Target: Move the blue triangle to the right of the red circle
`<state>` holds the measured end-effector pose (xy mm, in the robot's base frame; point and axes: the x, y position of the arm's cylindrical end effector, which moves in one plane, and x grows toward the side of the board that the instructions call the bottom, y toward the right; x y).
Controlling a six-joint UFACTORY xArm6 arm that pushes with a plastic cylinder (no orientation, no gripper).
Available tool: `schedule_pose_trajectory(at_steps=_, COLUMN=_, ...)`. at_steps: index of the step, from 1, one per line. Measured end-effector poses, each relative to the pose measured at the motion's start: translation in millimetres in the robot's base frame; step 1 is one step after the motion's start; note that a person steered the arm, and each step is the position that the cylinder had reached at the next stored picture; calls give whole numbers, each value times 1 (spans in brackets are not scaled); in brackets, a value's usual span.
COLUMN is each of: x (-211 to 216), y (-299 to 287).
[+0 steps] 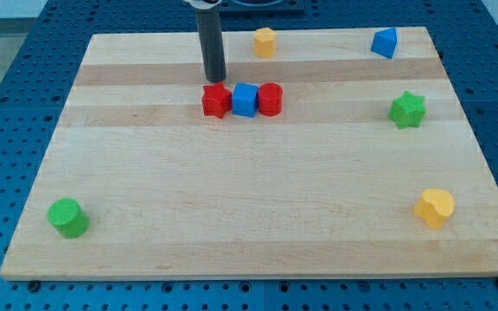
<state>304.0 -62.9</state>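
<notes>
The blue triangle (386, 42) lies near the board's top right corner. The red circle (270, 99) stands in the upper middle, at the right end of a tight row with a blue cube (245, 100) and a red star (216, 101). My tip (216, 80) is just above the red star, at the row's left end, far to the left of the blue triangle.
A yellow hexagon (265, 41) sits at the top centre. A green star (407, 110) is at the right. A yellow heart (435, 208) is at the lower right. A green cylinder (67, 217) is at the lower left. The wooden board (249, 216) rests on a blue perforated table.
</notes>
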Motion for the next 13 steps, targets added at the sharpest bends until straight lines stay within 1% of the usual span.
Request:
schedule_pose_trajectory(at_steps=2, x=0, y=71)
schedule_pose_trajectory(at_steps=5, x=11, y=201)
schedule_pose_trajectory(at_steps=6, x=11, y=251)
schedule_pose_trajectory(at_steps=8, x=6, y=322)
schedule_pose_trajectory(at_steps=9, x=-12, y=342)
schedule_pose_trajectory(at_steps=11, x=-54, y=346)
schedule_pose_trajectory(at_steps=12, x=-70, y=340)
schedule_pose_trajectory(at_steps=13, x=-76, y=322)
